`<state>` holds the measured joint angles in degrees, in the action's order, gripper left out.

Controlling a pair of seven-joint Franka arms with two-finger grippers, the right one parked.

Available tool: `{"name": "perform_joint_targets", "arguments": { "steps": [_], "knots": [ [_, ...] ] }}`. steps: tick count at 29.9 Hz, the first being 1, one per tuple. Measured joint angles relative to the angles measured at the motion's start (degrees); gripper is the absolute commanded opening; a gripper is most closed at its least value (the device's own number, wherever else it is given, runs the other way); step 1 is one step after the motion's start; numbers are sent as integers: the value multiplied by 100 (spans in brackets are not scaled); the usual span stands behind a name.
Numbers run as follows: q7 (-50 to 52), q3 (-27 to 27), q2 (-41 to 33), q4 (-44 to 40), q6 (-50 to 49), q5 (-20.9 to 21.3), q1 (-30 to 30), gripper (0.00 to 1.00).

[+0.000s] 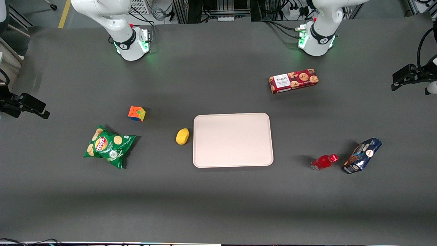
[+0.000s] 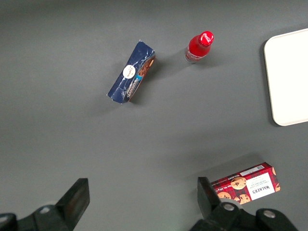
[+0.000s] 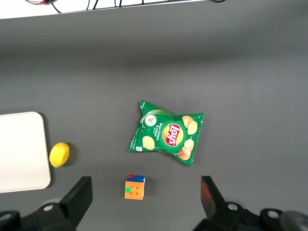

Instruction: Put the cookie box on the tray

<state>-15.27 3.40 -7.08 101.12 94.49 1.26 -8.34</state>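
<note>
Hanging high over the table (image 1: pixel 218 205), the gripper (image 2: pixel 142 197) has its two dark fingers (image 2: pixel 74 199) spread wide apart, with nothing between them but bare grey tabletop. It touches nothing.

Well below it and a good way off, the cookie box (image 2: pixel 131 72) lies on the table, a navy pack with a white oval logo facing up and one short end turned toward the gripper. In the front view the cookie box (image 1: pixel 362 155) sits toward the working arm's end of the table, nearer that camera than the arm's base. Just beside it, apart from it, stands a red bottle (image 2: pixel 198 47) upright, cap on top; the front view shows the bottle (image 1: pixel 323 162) between the box and the tray.

The tray (image 2: pixel 288 77) shows only as one rounded edge in the wrist view, farther from the gripper than the bottle. In the front view the tray (image 1: pixel 233 140) lies flat mid-table with nothing on it, well apart from the cookie box.

Closest to the gripper is the red box (image 2: pixel 248 183), partly hidden by one finger. The front view puts this red box (image 1: pixel 293 80) farther from the camera than the tray.

A lemon (image 1: pixel 182 136) lies just beside the tray's edge toward the parked arm's end. A cube (image 1: pixel 137 113) and a chip bag (image 1: pixel 108 146) lie still nearer that end.
</note>
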Motion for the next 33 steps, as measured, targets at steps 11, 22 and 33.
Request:
{"name": "perform_joint_targets", "arguments": {
  "steps": [11,22,33],
  "knots": [
    [0,-43,1,-246,-43,8,-12,100],
    [0,-43,3,-496,-149,14,-14,100],
    [-375,-4,137,-1137,-153,112,8,100]
  ]
}}
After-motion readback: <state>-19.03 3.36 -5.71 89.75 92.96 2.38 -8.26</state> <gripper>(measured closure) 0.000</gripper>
